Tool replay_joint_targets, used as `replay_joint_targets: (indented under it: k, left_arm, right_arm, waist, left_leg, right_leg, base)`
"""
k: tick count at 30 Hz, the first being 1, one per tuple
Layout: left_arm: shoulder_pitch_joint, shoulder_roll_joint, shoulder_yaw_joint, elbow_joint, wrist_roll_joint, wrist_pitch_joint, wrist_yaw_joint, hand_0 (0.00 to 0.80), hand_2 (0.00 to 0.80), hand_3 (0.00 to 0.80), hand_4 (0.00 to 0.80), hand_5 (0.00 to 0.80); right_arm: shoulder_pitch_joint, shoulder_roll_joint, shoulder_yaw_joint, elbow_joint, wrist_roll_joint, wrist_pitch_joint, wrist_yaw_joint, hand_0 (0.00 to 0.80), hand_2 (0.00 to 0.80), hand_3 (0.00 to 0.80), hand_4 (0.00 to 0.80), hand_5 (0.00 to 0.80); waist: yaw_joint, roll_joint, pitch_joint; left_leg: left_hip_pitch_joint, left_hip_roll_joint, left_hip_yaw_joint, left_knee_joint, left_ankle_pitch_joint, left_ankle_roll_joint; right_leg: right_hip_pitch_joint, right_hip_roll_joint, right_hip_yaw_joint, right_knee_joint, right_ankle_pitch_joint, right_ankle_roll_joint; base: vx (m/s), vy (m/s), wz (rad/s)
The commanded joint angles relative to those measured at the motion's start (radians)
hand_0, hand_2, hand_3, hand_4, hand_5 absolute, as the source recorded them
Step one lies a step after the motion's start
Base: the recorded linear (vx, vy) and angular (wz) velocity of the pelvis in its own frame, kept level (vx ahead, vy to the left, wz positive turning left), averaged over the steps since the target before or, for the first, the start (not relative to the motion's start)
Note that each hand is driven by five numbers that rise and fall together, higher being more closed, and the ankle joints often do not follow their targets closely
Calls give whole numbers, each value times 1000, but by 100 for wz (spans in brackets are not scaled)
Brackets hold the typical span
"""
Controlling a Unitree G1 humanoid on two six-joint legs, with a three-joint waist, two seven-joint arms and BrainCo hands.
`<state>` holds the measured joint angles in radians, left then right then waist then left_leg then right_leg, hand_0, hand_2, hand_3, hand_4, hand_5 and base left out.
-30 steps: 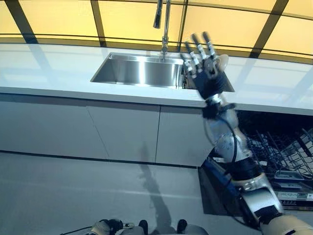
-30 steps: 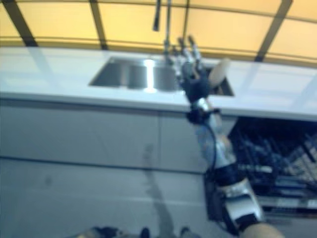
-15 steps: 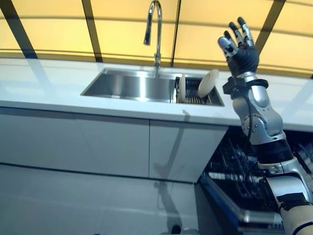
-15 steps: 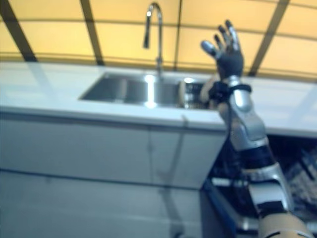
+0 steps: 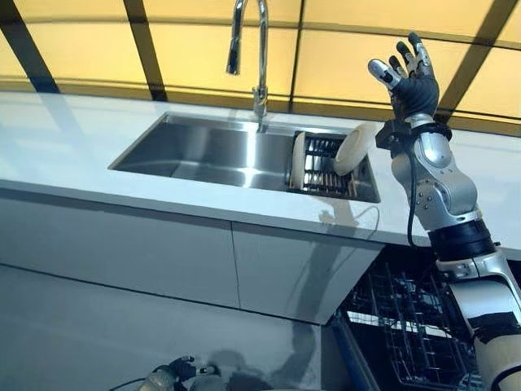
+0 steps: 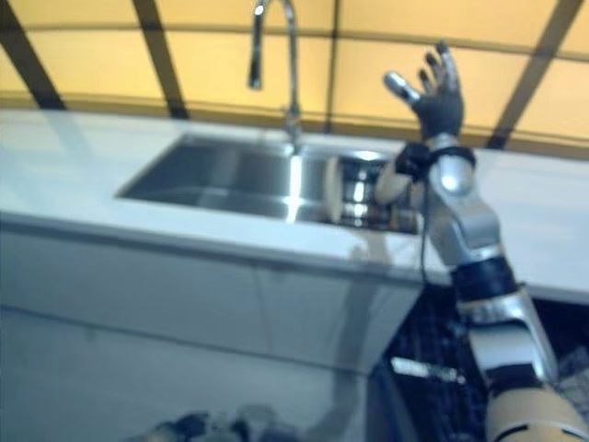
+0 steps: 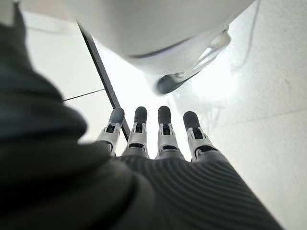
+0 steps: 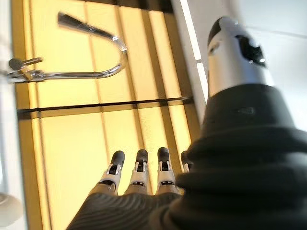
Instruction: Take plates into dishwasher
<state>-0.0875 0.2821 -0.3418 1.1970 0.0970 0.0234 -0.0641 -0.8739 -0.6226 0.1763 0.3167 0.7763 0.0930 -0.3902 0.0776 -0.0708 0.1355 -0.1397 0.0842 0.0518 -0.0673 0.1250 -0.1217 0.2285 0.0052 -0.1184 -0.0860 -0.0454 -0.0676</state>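
Note:
Two white plates stand in a dark rack at the right end of the steel sink: one upright, one tilted at the rack's right side. My right hand is raised above and just right of the tilted plate, fingers straight and spread, holding nothing. The dishwasher is open below the counter at lower right, its wire rack showing. My left hand appears at the bottom edge of the eye views and in its wrist view, fingers straight, hanging over the floor with nothing in it.
A tall curved tap rises behind the sink. The white counter runs left and right, with grey cabinet fronts below. Yellow wall panels with dark bars stand behind.
The camera has moved closer and tilted, so the sink looks larger. My right hand has stayed raised and open, now slightly higher relative to the tilted plate.

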Motion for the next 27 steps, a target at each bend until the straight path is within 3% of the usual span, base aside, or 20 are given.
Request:
replay_joint_targets:
  k: [1,2,5,8,9,11,15,18,20,22,24,27]
  left_arm:
    - [29,24,-39,16,-28,-18,24,0,0,0,0,0]
    - [30,24,-40,17,-30,-20,23,0,0,0,0,0]
    - [8,24,-51,43,-66,-7,18,0,0,0,0,0]
    - [-21,29,-66,47,-61,0,10,0,0,0,0,0]
    - [-40,30,-81,43,-62,4,11,0,0,0,0,0]
    - [-53,37,-100,39,-55,9,7,0,0,0,0,0]
    - [-53,49,-124,33,-46,28,11,0,0,0,0,0]
    - [-47,62,-115,24,-44,51,13,0,0,0,0,0]
    - [-50,73,-95,23,-44,69,9,0,0,0,0,0]
    - [-49,86,-75,20,-37,80,2,0,0,0,0,0]
    - [-41,91,-64,14,-33,93,2,0,0,0,0,0]
    - [-38,95,-54,15,-30,98,3,0,0,0,0,0]
  right_arm:
    - [-127,-88,22,49,6,-62,46,0,0,0,0,0]
    - [-130,-91,23,58,7,-64,48,0,0,0,0,0]
    - [-122,-100,8,102,16,-79,78,0,0,0,0,0]
    - [-91,-109,-18,94,-1,-64,53,0,0,0,0,0]
    - [-71,-117,-36,93,-19,-53,36,0,0,0,0,0]
    - [-52,-131,-61,103,-12,-29,26,0,0,0,0,0]
    - [-36,-153,-89,141,-52,-4,3,0,0,0,0,0]
    - [-59,-169,-82,178,-57,-5,-6,0,0,0,0,0]
    - [-112,-193,-62,228,-61,15,-22,0,0,0,0,0]
    - [-157,-225,-41,264,-76,29,-29,0,0,0,0,0]
    - [-171,-257,-26,268,-65,49,-38,0,0,0,0,0]
    - [-186,-298,-16,273,-95,84,-72,0,0,0,0,0]
  waist:
    - [57,6,-26]
    - [58,6,-27]
    - [49,-12,-52]
    - [43,-32,-68]
    - [36,-44,-73]
    - [33,-44,-85]
    - [29,-17,-88]
    - [24,-8,-80]
    - [19,1,-77]
    - [8,-2,-71]
    - [-12,-10,-65]
    - [-31,-22,-55]
  left_leg:
    - [-80,-8,5,41,131,13]
    - [-84,-8,3,53,129,16]
    - [-43,-20,21,79,35,61]
    - [-35,-49,44,109,-6,94]
    - [-22,-77,44,114,-25,116]
    - [-13,-101,44,117,-39,140]
    - [47,-120,45,96,-66,167]
    - [111,-121,54,51,-72,166]
    - [156,-107,62,12,-67,150]
    - [197,-95,67,-16,-81,130]
    - [218,-98,68,-20,-102,124]
    - [229,-105,59,-20,-128,127]
  right_leg:
    - [54,-42,91,84,-29,95]
    - [60,-45,94,87,-35,96]
    - [75,-115,66,114,-57,146]
    - [69,-169,35,167,-21,180]
    - [44,-210,23,251,54,191]
    - [2,-242,20,355,142,191]
    - [-110,-302,-17,575,240,189]
    - [-175,-305,-46,556,213,183]
    - [-213,-266,-92,411,164,174]
    - [-245,-227,-120,262,164,187]
    - [-274,-192,-103,164,182,202]
    - [-314,-181,-70,157,233,219]
  base:
    - [249,176,-50]
    - [308,272,-61]
    - [320,324,-65]
    - [245,277,-35]
    - [239,293,-4]
    - [271,349,0]
    - [228,305,4]
    - [153,129,-6]
    - [189,11,-11]
    - [164,-66,-25]
    - [132,-68,-9]
    - [89,-65,8]
